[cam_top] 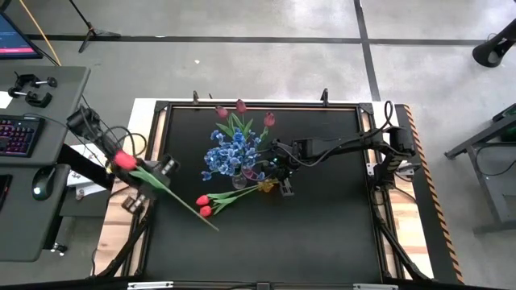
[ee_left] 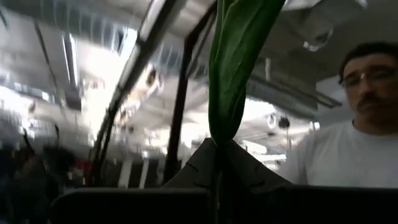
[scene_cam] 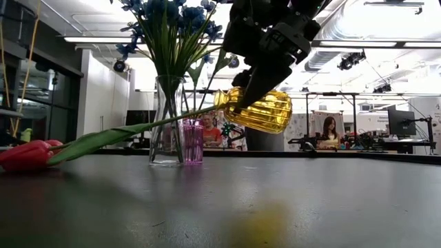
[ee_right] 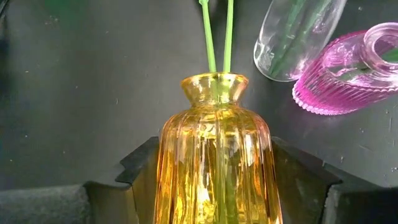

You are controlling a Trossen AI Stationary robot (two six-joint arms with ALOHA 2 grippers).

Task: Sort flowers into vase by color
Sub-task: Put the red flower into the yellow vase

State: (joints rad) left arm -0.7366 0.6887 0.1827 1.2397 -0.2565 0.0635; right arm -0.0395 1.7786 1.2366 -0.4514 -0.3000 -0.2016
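Observation:
My right gripper [cam_top: 278, 181] is shut on a yellow glass vase [scene_cam: 258, 110] that is lifted and tilted, with its mouth toward the table's left. Two red tulips stick into its mouth by their stems [ee_right: 217, 37], and their heads [cam_top: 204, 205] lie on the table. My left gripper [cam_top: 159, 176] at the table's left edge is shut on another red tulip [cam_top: 122, 159]. A clear vase [scene_cam: 165, 124] holds blue flowers [cam_top: 230, 155]. A pink vase [scene_cam: 193, 141] stands beside it. Maroon tulips [cam_top: 240, 106] show behind the blue ones. My left gripper pinches the red tulip by a green leaf [ee_left: 227, 124] on its stem, between its two fingers [ee_left: 199, 165]. The tulip is clear of the table, its head [cam_top: 122, 159] over the table's left edge and its stem end [cam_top: 214, 227] toward the near side. My right gripper pinches the yellow vase's ribbed body [ee_right: 217, 168] between its two fingers [ee_right: 134, 168], one on each side, slanting down from the table's right. The vase is lifted clear and tilted, and the tulip stems run out of its neck [ee_right: 214, 84] down to the table.
The clear vase [cam_top: 239, 181] and pink vase [cam_top: 254, 173] stand close to the yellow vase [cam_top: 264, 187] at the table's middle. A desk with a keyboard [cam_top: 16, 133] stands to the left. People [scene_cam: 329, 127] show in the room behind, and one [ee_left: 348, 137] shows near the left arm.

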